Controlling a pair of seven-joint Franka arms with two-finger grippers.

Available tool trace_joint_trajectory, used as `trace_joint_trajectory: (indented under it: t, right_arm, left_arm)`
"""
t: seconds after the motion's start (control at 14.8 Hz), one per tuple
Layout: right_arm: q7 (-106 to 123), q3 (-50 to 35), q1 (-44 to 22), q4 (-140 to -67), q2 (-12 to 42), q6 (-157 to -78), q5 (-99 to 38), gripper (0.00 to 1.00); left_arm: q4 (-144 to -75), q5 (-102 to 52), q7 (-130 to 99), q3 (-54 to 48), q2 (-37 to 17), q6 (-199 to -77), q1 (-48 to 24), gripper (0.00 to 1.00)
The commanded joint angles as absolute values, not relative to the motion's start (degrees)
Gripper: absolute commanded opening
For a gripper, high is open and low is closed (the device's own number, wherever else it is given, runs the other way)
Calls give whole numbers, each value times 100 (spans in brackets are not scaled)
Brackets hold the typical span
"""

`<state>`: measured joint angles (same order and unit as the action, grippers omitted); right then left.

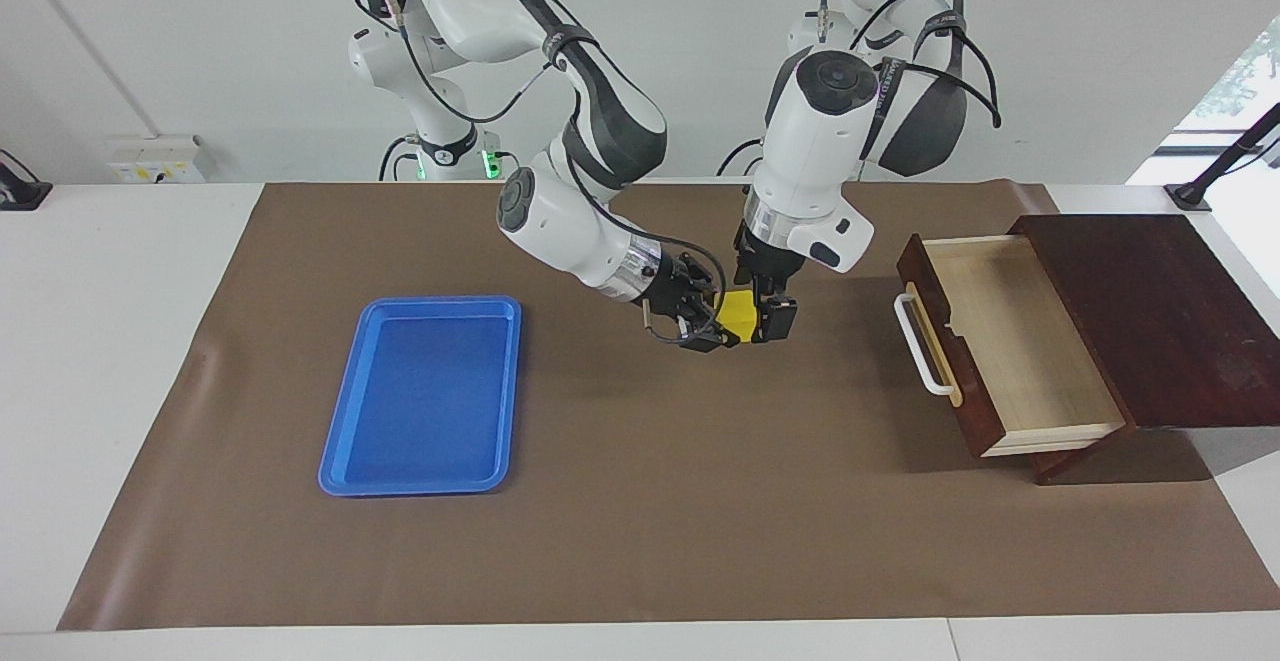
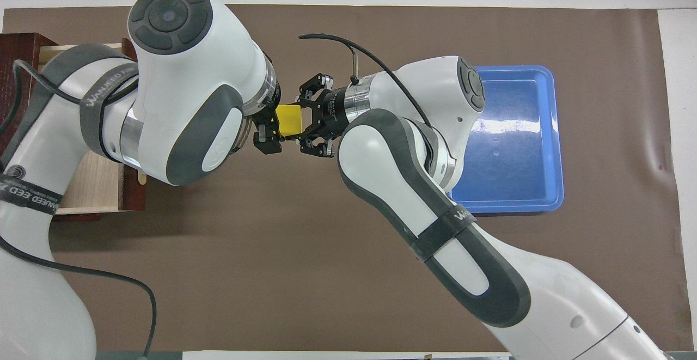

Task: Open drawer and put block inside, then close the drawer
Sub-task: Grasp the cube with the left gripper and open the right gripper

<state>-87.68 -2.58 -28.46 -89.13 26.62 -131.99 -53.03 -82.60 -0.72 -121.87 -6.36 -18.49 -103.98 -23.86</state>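
The yellow block (image 1: 738,316) is held in the air over the middle of the brown mat, between both grippers; it also shows in the overhead view (image 2: 288,119). My left gripper (image 1: 762,313) (image 2: 273,124) comes down from above and is open at the block. My right gripper (image 1: 715,327) (image 2: 308,117) reaches in sideways from the tray's end, and its fingers are shut on the block. The drawer (image 1: 1010,341) (image 2: 92,185) of the dark wooden box (image 1: 1150,311) is pulled open at the left arm's end, its pale inside bare, its white handle (image 1: 920,346) facing the middle.
A blue tray (image 1: 425,396) (image 2: 512,131) lies with nothing in it on the mat toward the right arm's end. The brown mat (image 1: 650,501) covers most of the white table. In the overhead view the left arm hides much of the drawer.
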Motion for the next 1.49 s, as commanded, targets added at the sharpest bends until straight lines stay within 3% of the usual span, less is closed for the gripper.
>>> trace_joint_trajectory:
  t: [0.0,0.47,0.54,0.88,0.95,1.01,1.08,1.42]
  right_arm:
    - [-8912,-272,-2856,-8842,2716,-13254,-5423,0]
    - [-9123,-272,-2865,-8930,2707,-13254,-5414,0]
    - [-9123,-272,-2865,-8938,2707,-13263,-5414,0]
    - [-9114,-272,-2865,-8956,2707,-13263,-5414,0]
    - [-9114,-272,-2865,-8947,2707,-13263,-5414,0]
    - [-9106,-272,-2865,-8947,2707,-13263,-5414,0]
    - [-9114,-272,-2865,-8947,2698,-13271,-5414,0]
    - [-9123,-272,-2865,-8947,2698,-13263,-5414,0]
  left_arm:
    - [-8708,96,-12278,-563,-1600,-10546,-2540,100]
    - [-8991,141,-12287,-563,-1485,-10731,-2610,100]
    - [-9043,149,-12296,-563,-1477,-10731,-2680,96]
    - [-9123,229,-12296,-563,-1433,-10775,-2681,53]
    - [-9114,229,-12296,-554,-1433,-10775,-2672,33]
    - [-9114,229,-12287,-562,-1441,-10784,-2654,6]
    - [-9114,246,-12278,-562,-1441,-10810,-2646,0]
    - [-9088,308,-12270,-563,-1459,-10811,-2610,0]
